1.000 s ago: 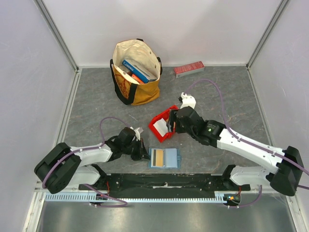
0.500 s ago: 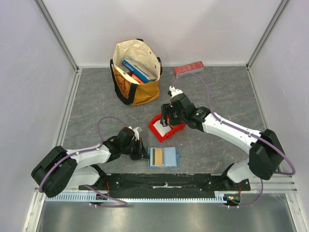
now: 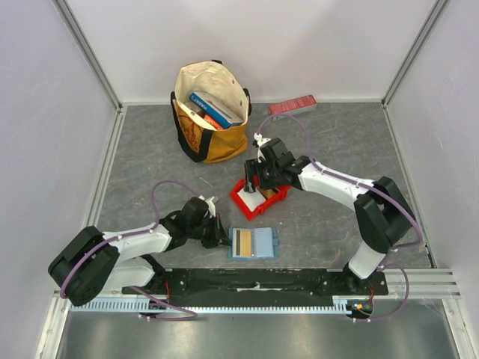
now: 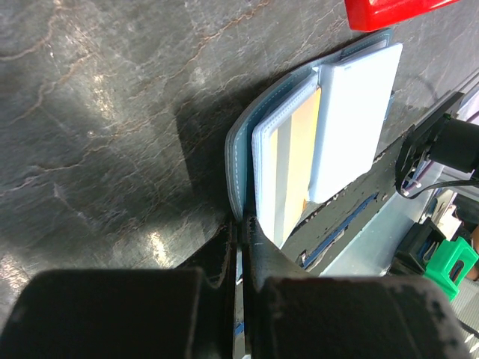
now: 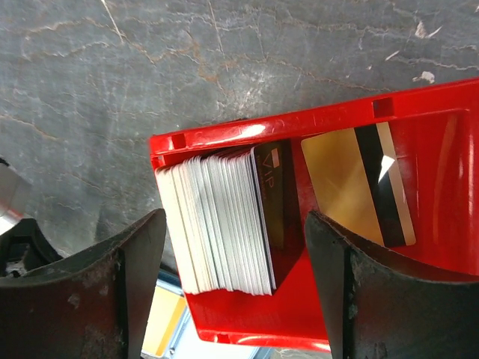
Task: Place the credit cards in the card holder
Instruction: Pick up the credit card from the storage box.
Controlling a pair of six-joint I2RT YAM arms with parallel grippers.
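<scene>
Right gripper (image 5: pixel 236 247) spread wide over card stack (image 5: pixel 224 221) in red bin (image 5: pixel 247 318). I risk lifting several instead of 1: packed tight. Left gripper (image 4: pixel 241 247) pinches edge of open wallet (image 4: pixel 329 127); slip shifts it.

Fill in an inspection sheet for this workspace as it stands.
Surface: table, grey and stone-patterned.
Job's things: card holder lies open near the arm bases, a tan card in it; credit cards stand stacked in the red bin, a gold card flat beside them.
Clutter: tote bag with books; red box at the far edge.
Tools: left tool shut at the holder's edge; right tool open over the stack.
Cables: purple cable looping along each arm.
Surroundings: white walls, metal frame posts.
</scene>
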